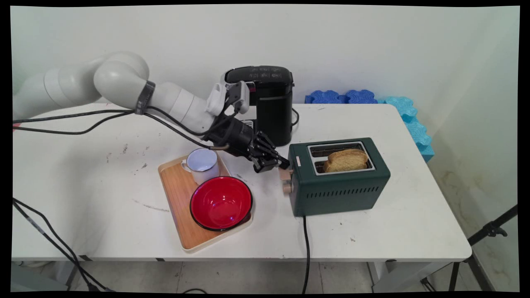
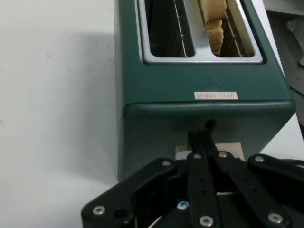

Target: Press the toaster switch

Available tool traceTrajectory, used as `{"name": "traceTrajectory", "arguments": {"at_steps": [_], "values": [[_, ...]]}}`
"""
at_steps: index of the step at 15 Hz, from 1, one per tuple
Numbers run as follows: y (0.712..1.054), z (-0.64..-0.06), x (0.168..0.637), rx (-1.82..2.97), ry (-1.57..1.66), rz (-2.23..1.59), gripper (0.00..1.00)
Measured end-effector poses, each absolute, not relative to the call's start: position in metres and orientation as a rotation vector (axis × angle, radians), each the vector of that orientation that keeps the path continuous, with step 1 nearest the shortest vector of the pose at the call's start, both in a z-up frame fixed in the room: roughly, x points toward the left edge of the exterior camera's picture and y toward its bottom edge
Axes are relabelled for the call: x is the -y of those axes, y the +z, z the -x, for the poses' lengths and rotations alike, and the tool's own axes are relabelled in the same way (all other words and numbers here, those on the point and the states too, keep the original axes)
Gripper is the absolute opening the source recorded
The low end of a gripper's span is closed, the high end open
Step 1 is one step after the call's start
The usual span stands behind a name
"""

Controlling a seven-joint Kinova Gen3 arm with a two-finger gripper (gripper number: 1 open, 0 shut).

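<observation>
A dark green two-slot toaster (image 1: 339,182) (image 2: 199,90) stands right of the table's middle. A slice of toast (image 1: 345,160) (image 2: 213,23) sticks up from one slot; the other slot is empty. My gripper (image 1: 283,164) (image 2: 205,135) is at the toaster's left end face with its fingers shut together. The fingertips rest just above and against the tan wooden lever (image 1: 285,174) (image 2: 183,151) there. A round tan knob (image 1: 286,188) sits below the lever. Nothing is held between the fingers.
A black coffee machine (image 1: 269,103) stands behind my hand. To its left front lies a wooden tray (image 1: 178,194) carrying a white mug (image 1: 202,164) and a red bowl (image 1: 220,202). The toaster's cord (image 1: 306,248) runs over the front edge. Blue foam pieces (image 1: 360,96) line the back right.
</observation>
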State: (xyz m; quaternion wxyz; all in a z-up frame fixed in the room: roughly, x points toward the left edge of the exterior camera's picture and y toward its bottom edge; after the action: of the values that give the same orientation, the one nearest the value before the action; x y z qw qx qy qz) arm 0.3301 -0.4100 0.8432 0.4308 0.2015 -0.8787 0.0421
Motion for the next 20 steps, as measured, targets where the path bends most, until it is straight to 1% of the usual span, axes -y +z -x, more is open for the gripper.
{"name": "traceTrajectory", "arguments": {"at_steps": [13,20], "values": [[0.815,-0.329,0.41,2.21,0.109,-0.488,0.0],[0.811,-0.333,0.411,2.214,0.12,-0.483,0.0]]}}
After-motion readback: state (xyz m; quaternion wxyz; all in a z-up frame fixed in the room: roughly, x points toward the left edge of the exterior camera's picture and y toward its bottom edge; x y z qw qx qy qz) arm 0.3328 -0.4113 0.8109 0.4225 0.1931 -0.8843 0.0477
